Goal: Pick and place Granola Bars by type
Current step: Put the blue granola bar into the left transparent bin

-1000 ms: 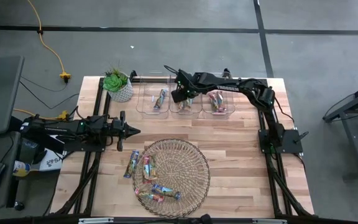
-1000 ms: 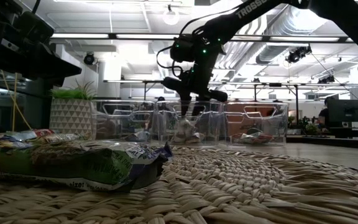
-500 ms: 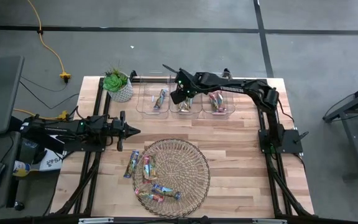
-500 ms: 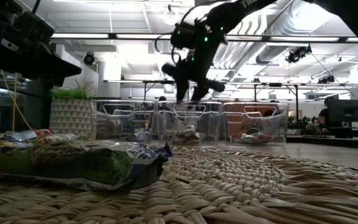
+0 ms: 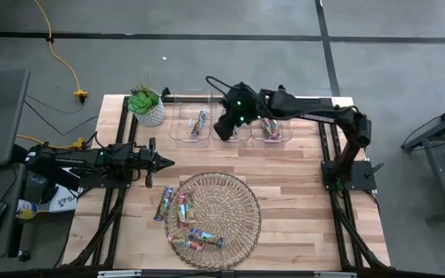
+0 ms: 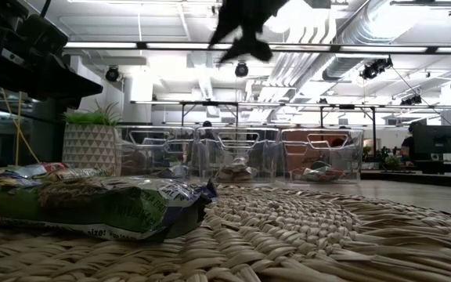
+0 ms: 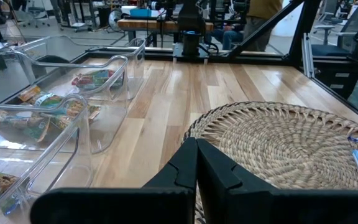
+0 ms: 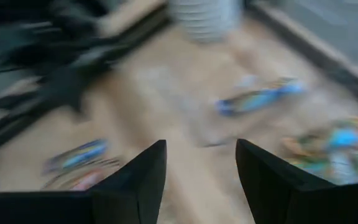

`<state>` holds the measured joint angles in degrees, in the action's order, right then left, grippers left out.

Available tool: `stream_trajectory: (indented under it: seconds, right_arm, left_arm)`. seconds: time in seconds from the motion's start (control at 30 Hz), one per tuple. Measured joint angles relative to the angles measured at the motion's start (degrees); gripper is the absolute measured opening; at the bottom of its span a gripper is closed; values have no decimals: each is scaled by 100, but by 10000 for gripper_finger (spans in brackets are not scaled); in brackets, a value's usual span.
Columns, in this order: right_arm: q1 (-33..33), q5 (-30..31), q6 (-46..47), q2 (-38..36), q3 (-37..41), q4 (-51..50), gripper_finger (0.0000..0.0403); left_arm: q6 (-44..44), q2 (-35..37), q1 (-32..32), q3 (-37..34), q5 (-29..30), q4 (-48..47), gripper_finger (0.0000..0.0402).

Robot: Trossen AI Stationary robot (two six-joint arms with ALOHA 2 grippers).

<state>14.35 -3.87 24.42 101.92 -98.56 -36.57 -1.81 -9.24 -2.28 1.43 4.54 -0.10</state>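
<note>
A: Right gripper (image 5: 228, 128)?
B: Raised above the middle clear bin (image 5: 232, 126) at the far edge of the bench (image 5: 300, 185), fingers apart, nothing between them

A: Left gripper (image 5: 164, 162)?
B: Parked near the left edge, fingers closed, empty

A: Granola bars?
B: Some in the three bins; the rest on the wicker mat's (image 5: 226, 205) left and near side, one blue bar (image 5: 163, 204) on the wood just beside it

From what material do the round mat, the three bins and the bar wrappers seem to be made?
Round mat: woven wicker or straw, matte, visible coiled braids.
Bins: clear hard plastic, glossy; contents show through.
Bar wrappers: probably printed plastic foil, shiny and crinkled.
</note>
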Motion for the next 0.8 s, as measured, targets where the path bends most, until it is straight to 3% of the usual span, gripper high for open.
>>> stream_trajectory:
  seconds: [0.27, 0.37, 0.67, 0.8]
  right_arm:
    - [-1142, -1116, -304, -363, -2, 129, 177]
    - [-1646, -1115, -581, -366, -2, 133, 177]
    - [-3295, 1560, -727, -368, -2, 135, 177]
    - [-3913, 2261, -100, -356, -2, 139, 177]
  left_arm:
    - [0, 1, 2, -1, 0, 0, 1]
    - [1, 0, 1, 1, 0, 0, 1]
    - [-2, -1, 0, 0, 0, 0, 1]
    - [0, -1, 0, 1, 0, 0, 1]
